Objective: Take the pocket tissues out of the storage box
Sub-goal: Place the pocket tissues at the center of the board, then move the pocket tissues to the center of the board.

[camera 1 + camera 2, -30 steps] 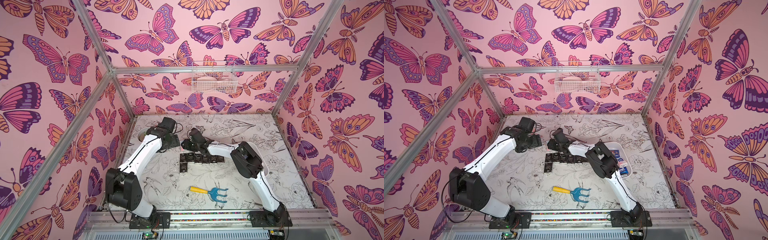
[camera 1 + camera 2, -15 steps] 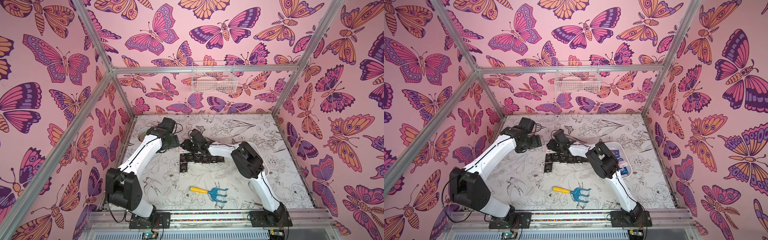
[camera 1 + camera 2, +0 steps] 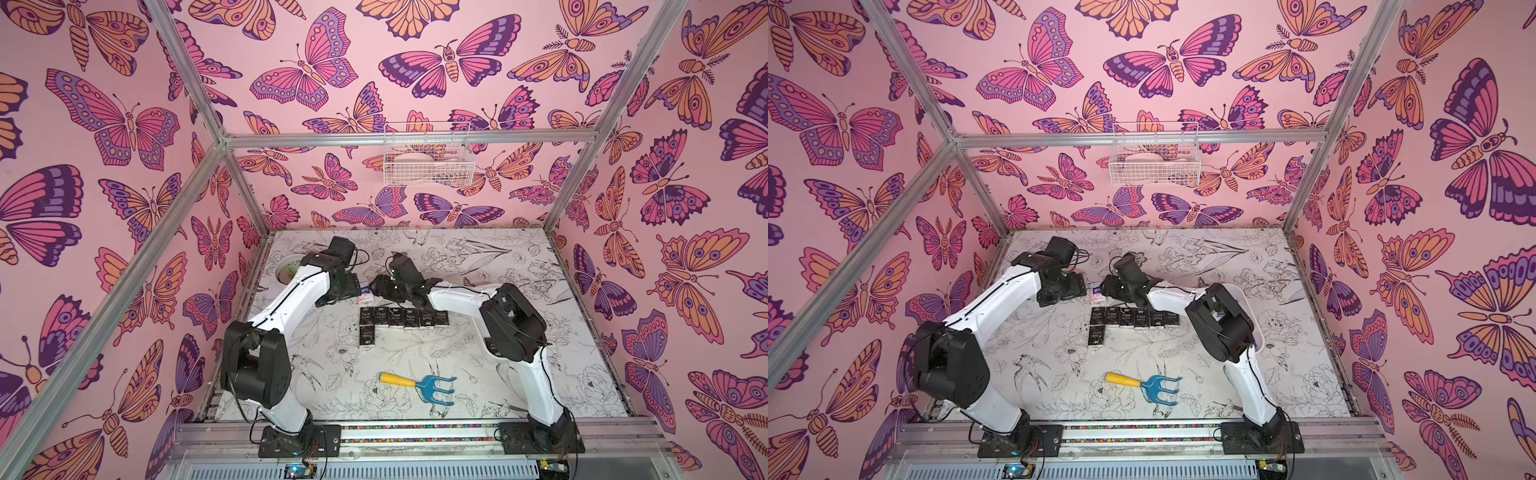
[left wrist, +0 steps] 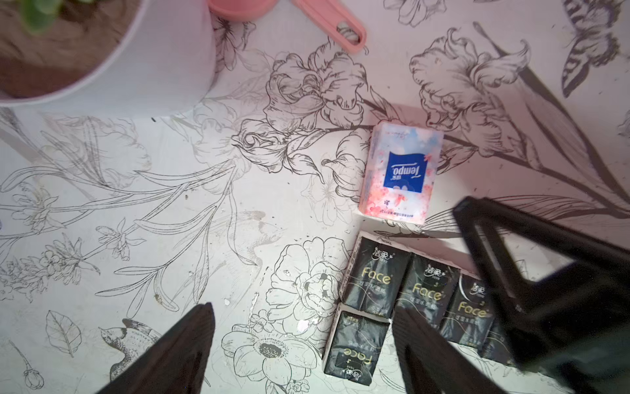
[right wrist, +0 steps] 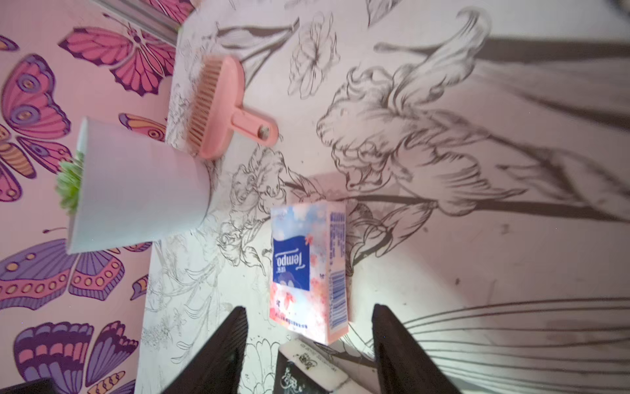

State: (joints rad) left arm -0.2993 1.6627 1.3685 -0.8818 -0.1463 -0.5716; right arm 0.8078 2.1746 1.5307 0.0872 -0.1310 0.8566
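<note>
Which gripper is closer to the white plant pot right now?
Left. The left gripper sits near the plant pot; the right gripper is farther, beyond the Tempo tissue packet.

Pale packet (image 4: 402, 172) reads "Tempo"; black packets (image 4: 375, 278) read "Face".

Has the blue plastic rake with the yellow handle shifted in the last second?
No. The blue plastic rake lies where it did, as far from the front rail, handle pointing the same way.

Pink butterfly wallpaper (image 3: 124, 124) everywhere, aluminium frame bars (image 3: 407, 139), wire basket (image 3: 428, 174) on the back wall, floral line-art tabletop (image 3: 561, 374).
</note>
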